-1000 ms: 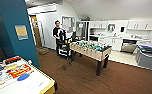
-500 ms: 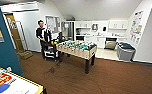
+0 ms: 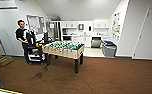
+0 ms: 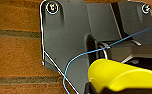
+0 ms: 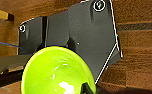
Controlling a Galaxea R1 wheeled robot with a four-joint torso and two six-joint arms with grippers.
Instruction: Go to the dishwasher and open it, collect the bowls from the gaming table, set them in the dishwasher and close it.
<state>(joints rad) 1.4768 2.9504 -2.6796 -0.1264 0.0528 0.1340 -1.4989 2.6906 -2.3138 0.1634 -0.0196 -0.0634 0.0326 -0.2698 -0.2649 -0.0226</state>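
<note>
A yellow bowl (image 4: pixel 124 75) hangs well above the floor, over my dark grey base, in the left wrist view, with my left gripper (image 4: pixel 109 90) shut on it. In the right wrist view a lime-green bowl (image 5: pixel 57 72) is held the same way by my right gripper (image 5: pixel 86 89), a dark fingertip over its rim. The dishwasher (image 3: pixel 95 42) shows as a small steel front under the far kitchen counter; I cannot tell whether its door is open. A yellow-edged corner of the gaming table (image 3: pixel 4 90) sits at the lower left of the head view.
A table-football table (image 3: pixel 63 48) stands mid-room between me and the kitchen. A person (image 3: pixel 22 35) with a control rig stands at its left end. A grey bin (image 3: pixel 109 48) sits right of the dishwasher. A thin cable (image 3: pixel 42 75) lies on the brown floor.
The camera has turned right: the table-football table and kitchen have slid left in the picture, and the gaming table has nearly left at the lower left. Both bowls stay held.
</note>
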